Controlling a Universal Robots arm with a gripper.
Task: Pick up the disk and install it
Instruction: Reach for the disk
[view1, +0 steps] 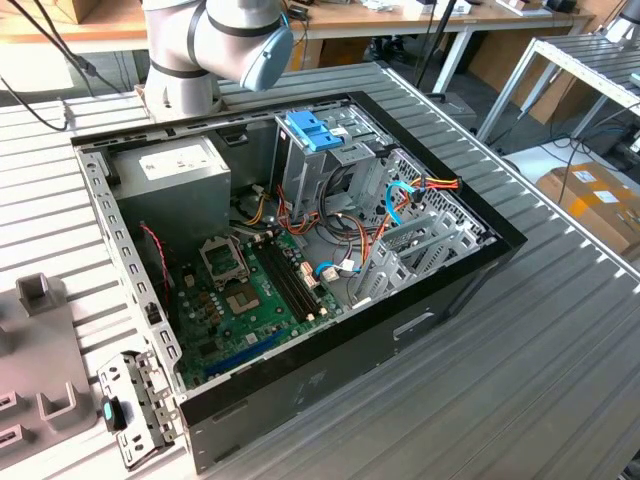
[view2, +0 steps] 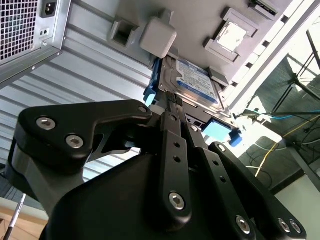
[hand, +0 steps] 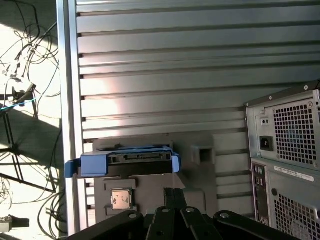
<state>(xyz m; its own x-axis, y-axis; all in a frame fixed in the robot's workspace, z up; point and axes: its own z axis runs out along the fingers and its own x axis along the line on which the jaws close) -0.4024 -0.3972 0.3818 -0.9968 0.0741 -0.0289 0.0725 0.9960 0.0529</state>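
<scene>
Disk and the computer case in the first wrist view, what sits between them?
In the first wrist view, between the disk and the computer case lie the grey holder plate's square pocket and bare ribbed table.

I see gripper (view2: 173, 107), black linkage, tip at edge of disk (view2: 192, 80); contact unclear to me. Disk upright in blue frame, standing on grey holder plate (view2: 200, 22). Pale square block (view2: 158, 37) just beside disk. Chip (view2: 232, 37) on same plate, apart from disk. Computer case (view2: 25, 30) on ribbed table (view2: 95, 65).
</scene>
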